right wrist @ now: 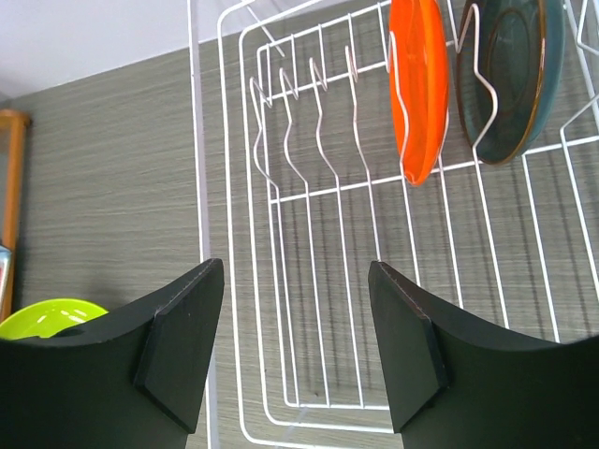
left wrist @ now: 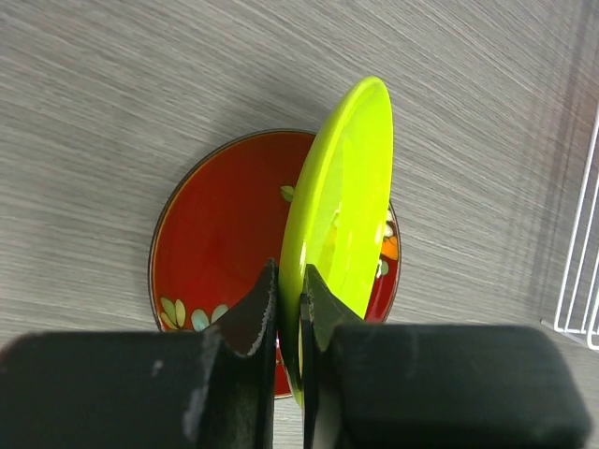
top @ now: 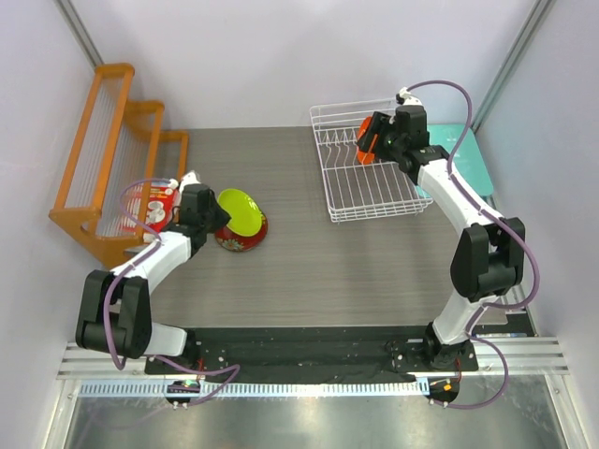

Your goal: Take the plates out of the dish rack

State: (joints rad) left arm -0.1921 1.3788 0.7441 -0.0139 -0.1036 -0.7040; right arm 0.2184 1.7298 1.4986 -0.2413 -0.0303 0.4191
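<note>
Left wrist view: right pincer (left wrist: 289,273) hides part of the lime-green plate (left wrist: 343,210).

Red plate (left wrist: 215,234): glossy, floral marks near its rim, lying flat and face up on the table, well left of the rack
Lime-green plate (left wrist: 342,215): plain, lifted on edge, tilted, directly over the red plate
Orange plate (right wrist: 417,89): upright in a slot between dividers
Dark teal plate (right wrist: 513,75): brownish rim, upright in the next slot beside the orange one
Dish rack (top: 370,182): white wire basket, remaining slots bare
</note>
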